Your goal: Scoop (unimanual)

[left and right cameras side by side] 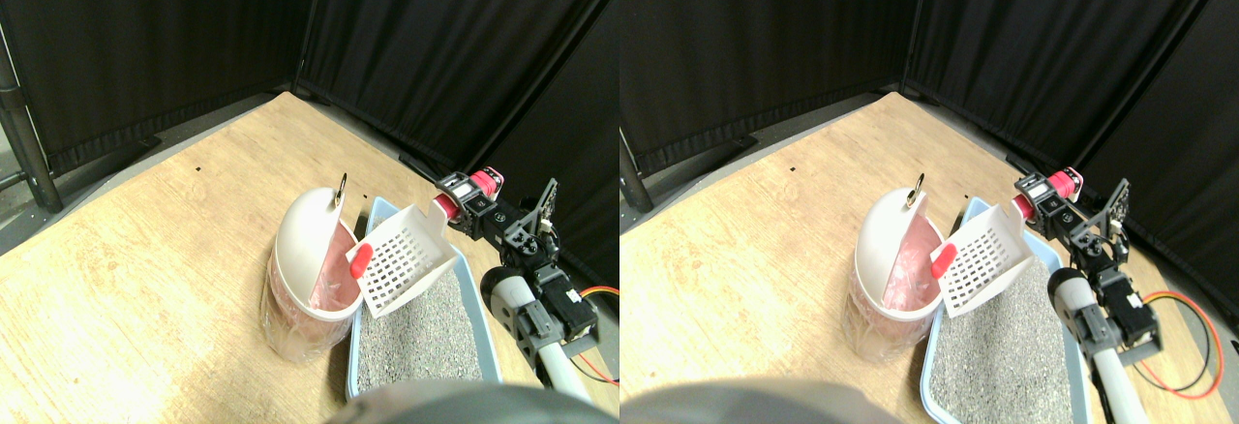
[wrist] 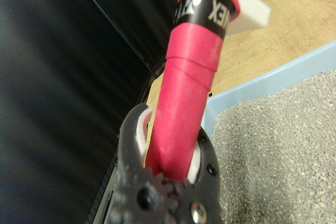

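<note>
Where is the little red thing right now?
In the stereo pair view, the red piece sits on the white scoop's front edge, over the bin's opening.

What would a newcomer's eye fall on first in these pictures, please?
Probably the white slotted scoop, raised and tipped over the rim of the white bin with its pink liner, a small red piece at its edge. Beside the bin lies a blue tray of grey litter, and the gripper clamps the scoop's pink wrapped handle.
</note>
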